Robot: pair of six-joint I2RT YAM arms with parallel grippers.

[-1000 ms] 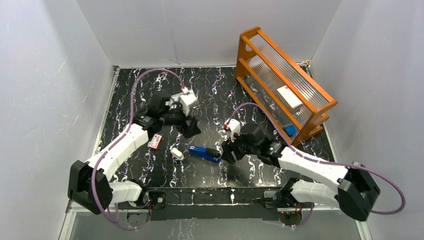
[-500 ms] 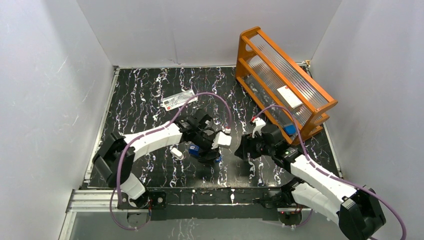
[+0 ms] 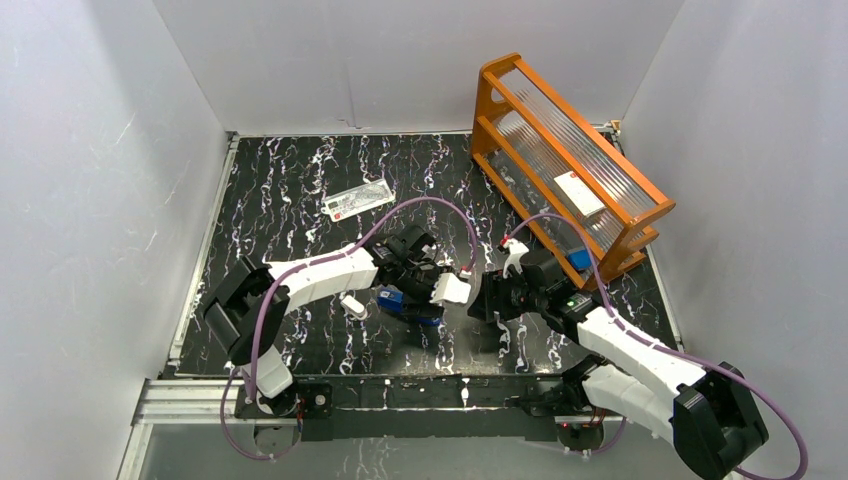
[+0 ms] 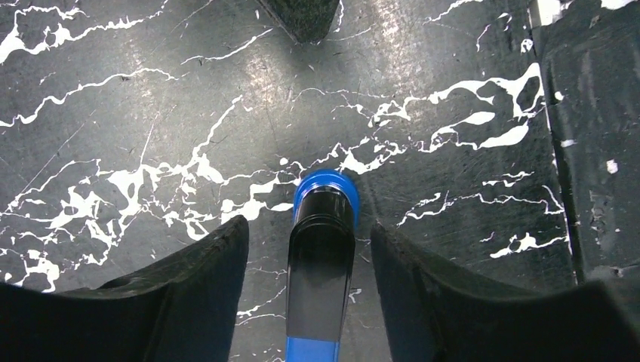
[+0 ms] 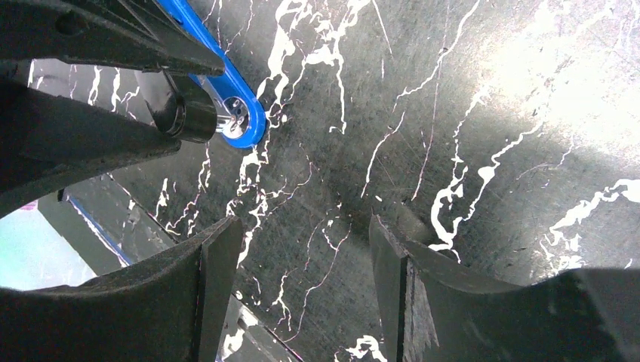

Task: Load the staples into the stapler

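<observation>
The blue stapler (image 3: 393, 300) lies flat on the black marbled table near the front middle. My left gripper (image 3: 422, 302) straddles it. In the left wrist view the stapler (image 4: 321, 249), black on top with a blue tip, runs between the two fingers (image 4: 204, 279), with a gap on each side, so the jaws are open. My right gripper (image 3: 484, 304) hangs open just right of the stapler, over bare table (image 5: 306, 256). The stapler's blue end (image 5: 245, 113) shows at the upper left there. A flat pale grey rectangle (image 3: 358, 200), seemingly the staples, lies at the back left.
A small white-silver gadget (image 3: 352, 305) sits just left of the stapler. An orange rack (image 3: 640, 205) with ribbed clear shelves stands at the back right, holding a white item (image 3: 578, 193) and a blue one (image 3: 580, 258). White walls close in on three sides.
My left arm swung from the back left down onto the stapler and its jaws have narrowed around it. My right gripper drew back to the right of the stapler.
</observation>
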